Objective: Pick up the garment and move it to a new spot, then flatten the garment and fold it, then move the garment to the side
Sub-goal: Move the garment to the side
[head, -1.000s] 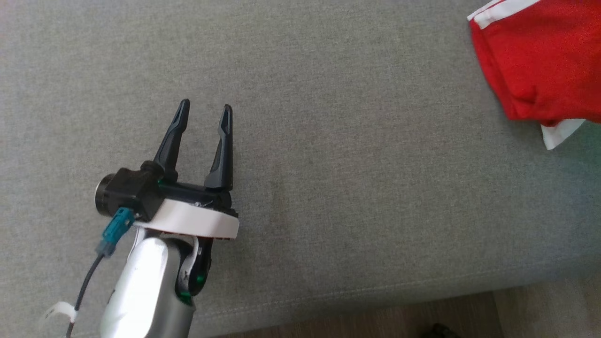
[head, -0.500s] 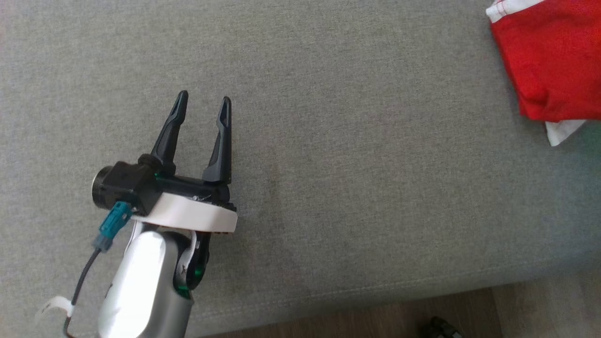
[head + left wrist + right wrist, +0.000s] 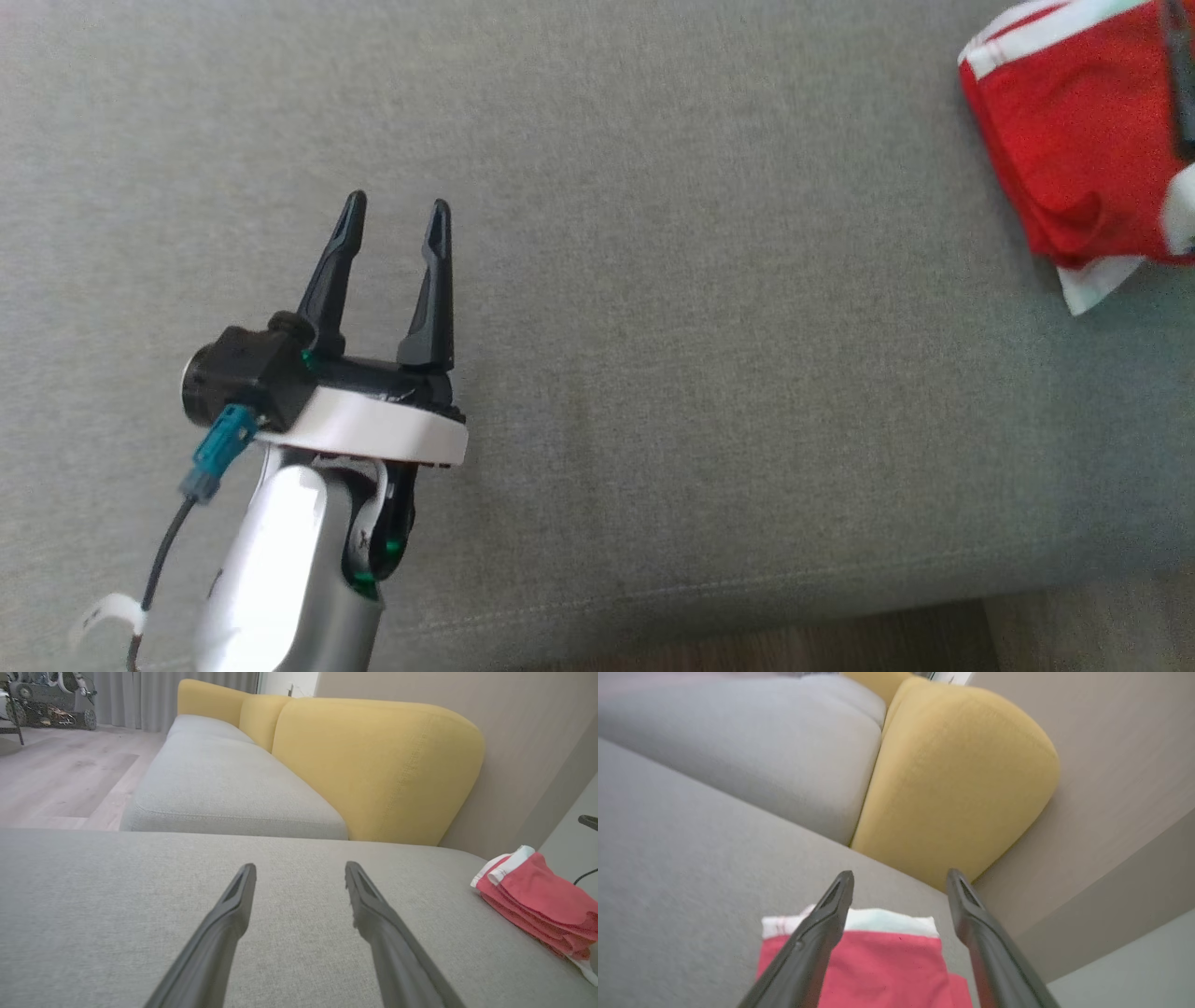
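The garment [image 3: 1074, 149] is red with white trim and lies folded in a small stack at the far right of the grey sofa seat [image 3: 709, 308]. It also lies at the right of the left wrist view [image 3: 537, 891]. My right gripper [image 3: 900, 875] hovers just over the garment [image 3: 878, 970], open, with nothing between its fingers. One of its dark fingers [image 3: 1184, 84] crosses the garment at the head view's right edge. My left gripper [image 3: 397, 203] is open and empty over bare seat, far to the garment's left, and so too in its own view [image 3: 300, 865].
Yellow back cushions [image 3: 373, 765] rise behind the seat, with a beige wall [image 3: 1111, 765] beyond. The seat's front edge [image 3: 709, 588] runs along the bottom, with wooden floor [image 3: 747, 649] below it. A second grey seat [image 3: 224, 788] extends away; some equipment [image 3: 46, 700] stands on the distant floor.
A dark finger and a pale part of my right arm have come into the head view's right edge, over the garment. The left gripper stays open in about the same place.
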